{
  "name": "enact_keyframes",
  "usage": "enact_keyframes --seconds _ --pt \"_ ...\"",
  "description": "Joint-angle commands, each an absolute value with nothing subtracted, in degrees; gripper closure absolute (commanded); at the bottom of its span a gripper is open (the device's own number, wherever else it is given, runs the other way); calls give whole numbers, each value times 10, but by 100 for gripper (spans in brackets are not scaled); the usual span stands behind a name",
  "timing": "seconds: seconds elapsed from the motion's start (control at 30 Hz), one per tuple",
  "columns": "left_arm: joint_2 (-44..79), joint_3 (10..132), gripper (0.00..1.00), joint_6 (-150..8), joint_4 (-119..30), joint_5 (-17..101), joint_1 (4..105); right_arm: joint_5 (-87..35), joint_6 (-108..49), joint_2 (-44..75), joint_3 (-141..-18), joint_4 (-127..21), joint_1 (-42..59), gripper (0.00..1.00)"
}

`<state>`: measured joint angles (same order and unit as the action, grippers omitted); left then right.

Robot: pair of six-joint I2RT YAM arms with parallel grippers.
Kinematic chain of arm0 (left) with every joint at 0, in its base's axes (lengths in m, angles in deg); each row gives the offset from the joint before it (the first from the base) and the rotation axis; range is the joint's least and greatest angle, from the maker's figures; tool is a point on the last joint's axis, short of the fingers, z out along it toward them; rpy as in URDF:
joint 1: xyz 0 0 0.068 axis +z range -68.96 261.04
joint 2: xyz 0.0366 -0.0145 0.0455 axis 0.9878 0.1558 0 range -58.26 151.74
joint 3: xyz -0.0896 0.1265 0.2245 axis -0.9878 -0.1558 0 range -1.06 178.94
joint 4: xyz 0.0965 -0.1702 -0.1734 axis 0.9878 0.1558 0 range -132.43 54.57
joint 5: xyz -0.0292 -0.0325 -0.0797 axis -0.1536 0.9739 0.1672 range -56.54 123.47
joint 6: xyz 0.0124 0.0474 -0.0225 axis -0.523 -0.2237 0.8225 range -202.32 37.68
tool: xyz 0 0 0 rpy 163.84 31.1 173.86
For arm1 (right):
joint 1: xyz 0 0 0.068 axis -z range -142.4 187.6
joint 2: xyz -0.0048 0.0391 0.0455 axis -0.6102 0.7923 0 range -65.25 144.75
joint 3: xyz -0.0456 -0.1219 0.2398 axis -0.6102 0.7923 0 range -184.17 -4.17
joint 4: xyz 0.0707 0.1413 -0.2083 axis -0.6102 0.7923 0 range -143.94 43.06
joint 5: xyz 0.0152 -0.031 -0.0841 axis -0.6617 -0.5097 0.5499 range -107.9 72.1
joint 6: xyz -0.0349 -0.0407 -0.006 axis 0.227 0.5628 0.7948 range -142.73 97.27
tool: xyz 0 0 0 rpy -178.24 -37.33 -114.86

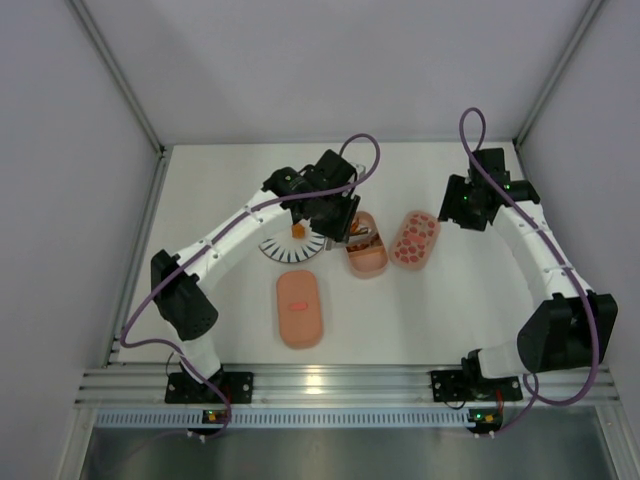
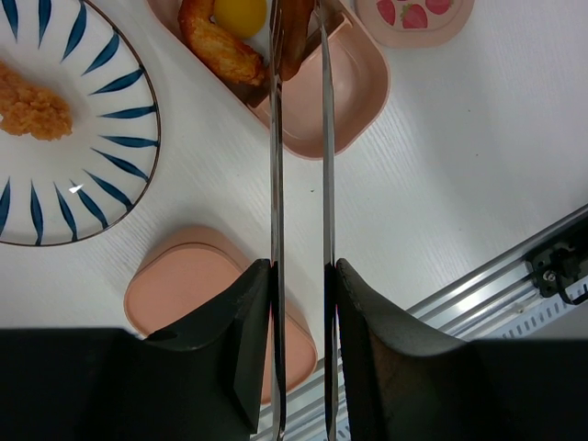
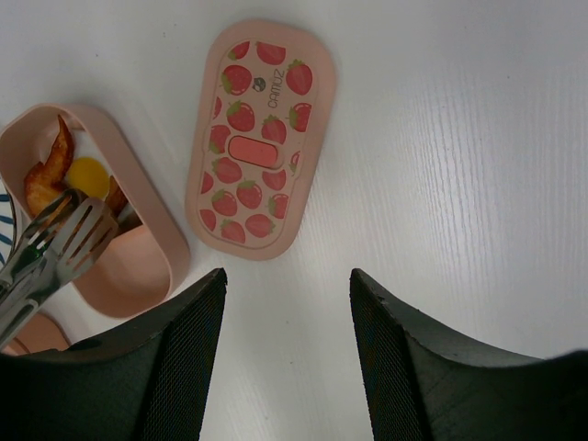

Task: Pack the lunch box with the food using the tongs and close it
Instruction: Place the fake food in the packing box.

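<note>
Now pinching a brown piece over the tray

Shows the left jaws closed partway on the tongs (image 2: 277,184), pinching a dark brown piece (image 2: 294,37) over the open pink tray (image 2: 344,92) on the desk (image 2: 459,184), between striped plate (image 2: 83,156) and strawberry lid (image 3: 262,138). Keep the squeeze steady, lower into the compartment with the food, then ease off gently. Shows the right jaws apart, holding nothing, above the strawberry lid. Leaves orange food (image 2: 32,101) waiting on the plate.
</note>
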<state>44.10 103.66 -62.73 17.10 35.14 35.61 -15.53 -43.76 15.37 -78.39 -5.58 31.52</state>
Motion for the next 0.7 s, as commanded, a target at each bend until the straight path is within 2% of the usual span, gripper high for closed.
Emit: enact_keyframes --seconds 0.0,0.47,0.67 --pt "416 1036 62 -620 155 341 353 -148 -437 130 -782 -50 320 44" --pt "418 1048 62 -618 172 213 354 -149 -437 131 -782 -51 320 44" --pt "436 1061 62 -622 180 205 355 -148 -436 134 -788 -50 320 44"
